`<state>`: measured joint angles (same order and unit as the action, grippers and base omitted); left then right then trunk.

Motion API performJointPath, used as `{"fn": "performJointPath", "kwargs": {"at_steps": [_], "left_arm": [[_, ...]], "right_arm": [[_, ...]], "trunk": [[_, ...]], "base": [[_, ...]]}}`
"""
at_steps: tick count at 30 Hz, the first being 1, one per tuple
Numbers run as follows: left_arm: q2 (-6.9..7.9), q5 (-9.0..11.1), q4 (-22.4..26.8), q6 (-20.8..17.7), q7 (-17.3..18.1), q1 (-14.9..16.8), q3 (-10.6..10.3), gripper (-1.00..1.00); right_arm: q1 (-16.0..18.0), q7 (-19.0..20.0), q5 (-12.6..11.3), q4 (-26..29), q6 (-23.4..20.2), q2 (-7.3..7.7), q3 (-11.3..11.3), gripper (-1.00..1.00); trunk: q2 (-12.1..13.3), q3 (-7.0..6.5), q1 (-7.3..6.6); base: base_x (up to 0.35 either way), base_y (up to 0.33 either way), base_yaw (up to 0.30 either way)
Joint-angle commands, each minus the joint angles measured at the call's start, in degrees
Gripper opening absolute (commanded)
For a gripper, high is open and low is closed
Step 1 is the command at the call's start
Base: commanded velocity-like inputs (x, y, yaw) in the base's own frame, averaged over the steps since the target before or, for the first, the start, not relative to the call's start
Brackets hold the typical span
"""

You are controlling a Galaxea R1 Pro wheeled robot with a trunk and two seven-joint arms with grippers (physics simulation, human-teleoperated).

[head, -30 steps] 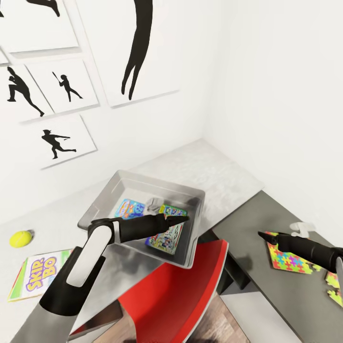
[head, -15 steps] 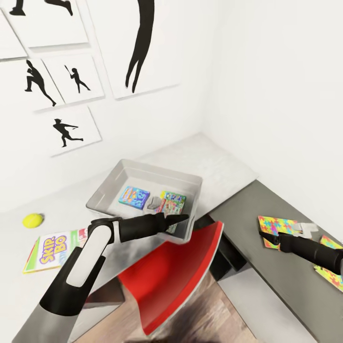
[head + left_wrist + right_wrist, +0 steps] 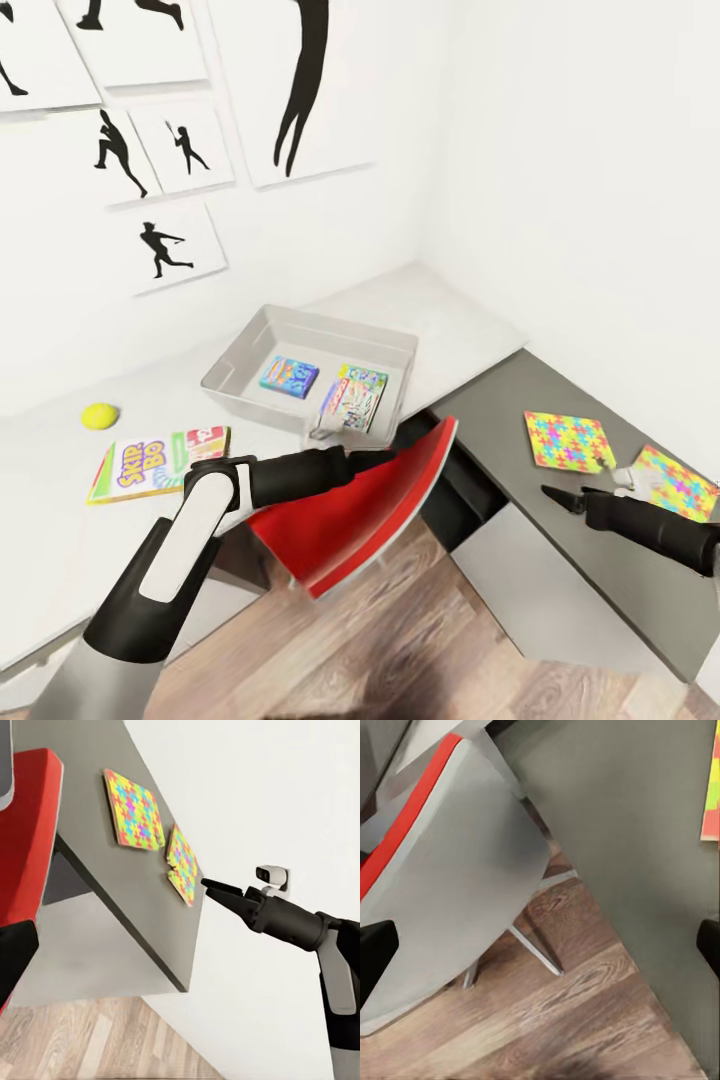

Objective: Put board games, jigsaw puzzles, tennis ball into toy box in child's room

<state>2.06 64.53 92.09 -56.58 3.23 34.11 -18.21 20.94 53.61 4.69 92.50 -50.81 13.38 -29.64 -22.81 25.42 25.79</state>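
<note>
The toy box (image 3: 243, 361) sits on the pale table (image 3: 60, 480) with a small blue board game (image 3: 289, 376) and a green-edged board game (image 3: 356, 397) lying in it. The Skip-Bo board game (image 3: 150, 463) and the tennis ball (image 3: 100, 415) lie on the table to its left. Two jigsaw puzzles (image 3: 567, 440) (image 3: 676, 483) rest on the dark cabinet top (image 3: 490, 400). My left gripper (image 3: 388, 458) hangs open and empty over a red chair, short of the box. My right gripper (image 3: 552, 493) (image 3: 214, 886) is open and empty, just in front of the puzzles (image 3: 133, 808).
A red-and-grey chair (image 3: 350, 500) (image 3: 457, 885) stands between my arms, tucked against the desk corner. Wood-plank floor (image 3: 400, 640) lies below. White walls meet behind the table, the left one hung with black baseball silhouettes (image 3: 165, 248).
The whole view has pulled back from the table and more floor shows. My left gripper is no longer over the toy box, and my right gripper has come off the nearer puzzle.
</note>
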Motion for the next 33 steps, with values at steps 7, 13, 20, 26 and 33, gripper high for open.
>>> {"fn": "performJointPath", "kwargs": {"at_steps": [7,13,20,26,33], "left_arm": [[0.20,-0.4,0.0,0.0,0.3,-0.3,1.1,1.00],[0.32,-0.4,0.0,0.0,0.3,-0.9,3.5,1.00],[1.26,-0.4,0.0,0.0,0.7,-3.4,9.1,1.00],[2.03,-0.4,-0.1,0.1,0.9,-4.8,12.4,1.00],[2.33,-0.4,-0.1,0.2,0.9,-5.3,13.9,1.00]], "right_arm": [[0.1,0.6,0.5,0.1,-0.3,-0.22,0.1,1.00],[0.1,0.6,0.5,0.1,-0.3,-0.29,0.1,1.00],[0.1,0.6,0.5,0.1,-0.4,-0.35,0.0,1.00],[0.1,0.5,0.5,0.1,-0.4,-0.26,-0.1,1.00],[0.1,0.5,0.5,0.1,-0.4,-0.14,-0.2,1.00]], "trunk": [[-0.1,0.09,-0.01],[-0.1,0.09,-0.01],[-0.1,0.09,-0.01],[-0.1,0.09,-0.01],[-0.1,0.09,-0.01]], "base": [[-0.336,0.010,0.000],[-0.241,0.046,0.019],[-0.096,0.021,0.160],[-0.036,0.008,0.245],[-0.015,0.003,0.275]]}}
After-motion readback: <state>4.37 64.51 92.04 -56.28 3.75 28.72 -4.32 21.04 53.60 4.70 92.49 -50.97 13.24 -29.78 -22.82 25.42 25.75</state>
